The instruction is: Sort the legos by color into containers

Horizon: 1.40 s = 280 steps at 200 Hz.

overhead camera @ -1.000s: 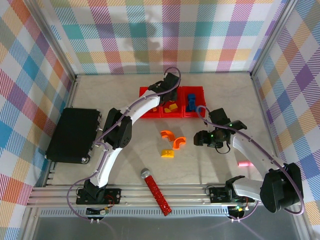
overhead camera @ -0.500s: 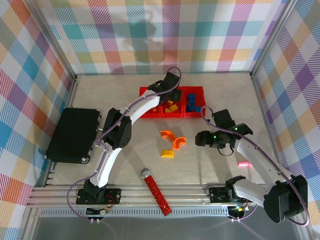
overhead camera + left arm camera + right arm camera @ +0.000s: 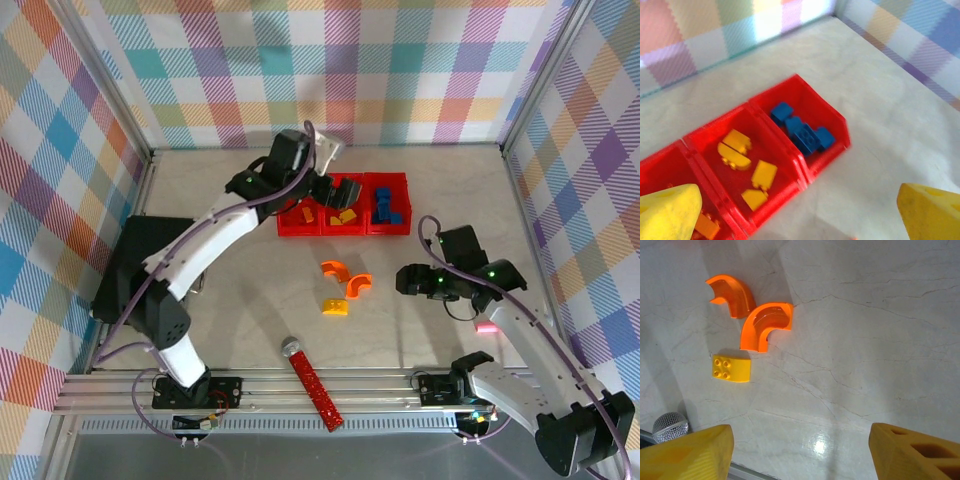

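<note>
Three joined red bins [image 3: 343, 228] stand at the back middle of the table. In the left wrist view the right bin [image 3: 839, 119] holds blue bricks [image 3: 803, 131], the middle one yellow bricks [image 3: 746, 159], and the left one an orange brick [image 3: 706, 227]. My left gripper [image 3: 334, 190] hovers open over the bins with nothing between its fingers [image 3: 667, 212]. Two orange arches [image 3: 732, 294] [image 3: 765, 326] and a yellow brick [image 3: 732, 368] lie loose on the table. My right gripper [image 3: 410, 280] is open and holds nothing, to the right of them; its fingers [image 3: 685, 452] are apart.
A large black case [image 3: 145, 265] lies at the left. A red studded stick with a grey round end [image 3: 312, 378] lies near the front rail, its end [image 3: 670, 425] near the yellow brick. A small pink spot [image 3: 487, 328] sits at the right.
The left arm has swung its elbow out to the left and its gripper has drawn back over the bins. The right gripper has drifted slightly right and up.
</note>
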Available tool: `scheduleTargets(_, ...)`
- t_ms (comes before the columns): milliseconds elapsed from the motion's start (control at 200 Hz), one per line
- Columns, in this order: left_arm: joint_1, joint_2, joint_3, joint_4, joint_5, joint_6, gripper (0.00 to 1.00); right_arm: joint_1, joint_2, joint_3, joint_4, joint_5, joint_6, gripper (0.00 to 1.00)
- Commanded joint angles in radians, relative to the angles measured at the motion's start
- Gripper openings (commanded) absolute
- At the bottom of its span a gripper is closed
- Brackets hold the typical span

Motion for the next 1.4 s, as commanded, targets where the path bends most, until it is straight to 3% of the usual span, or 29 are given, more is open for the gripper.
scheduleTargets(0,-0.043,-0.038,-0.170,-0.117,0.181,0.231,1.00,-0.001,-0.019,0.012,-0.014,0.018,0.031,0.73)
scheduleTargets(90,-0.089,-0.110,-0.328,-0.086,0.132,0.366,1.00,-0.001,-0.017,0.013,-0.005,0.011,0.043,0.73)
scheduleTargets(215,-0.095,-0.097,-0.366,-0.160,0.023,0.449,1.00,0.000,-0.015,0.021,-0.012,0.034,0.048,0.73)
scheduleTargets(605,-0.112,-0.084,-0.386,-0.270,0.177,0.814,1.00,-0.001,-0.022,0.017,-0.040,0.087,0.042,0.76)
scheduleTargets(760,-0.172,-0.056,-0.385,-0.320,0.070,0.934,1.00,-0.003,-0.027,0.017,-0.037,0.094,0.042,0.77)
scheduleTargets(820,-0.194,-0.030,-0.366,-0.342,0.011,0.975,0.89,-0.003,-0.028,0.017,-0.036,0.096,0.038,0.78)
scheduleTargets(935,-0.242,0.008,-0.359,-0.349,-0.073,0.987,0.85,-0.006,-0.021,0.029,-0.045,0.102,0.026,0.80)
scheduleTargets(1395,-0.347,0.124,-0.346,-0.322,-0.044,0.771,0.79,-0.011,-0.057,0.044,-0.069,0.131,0.006,0.82)
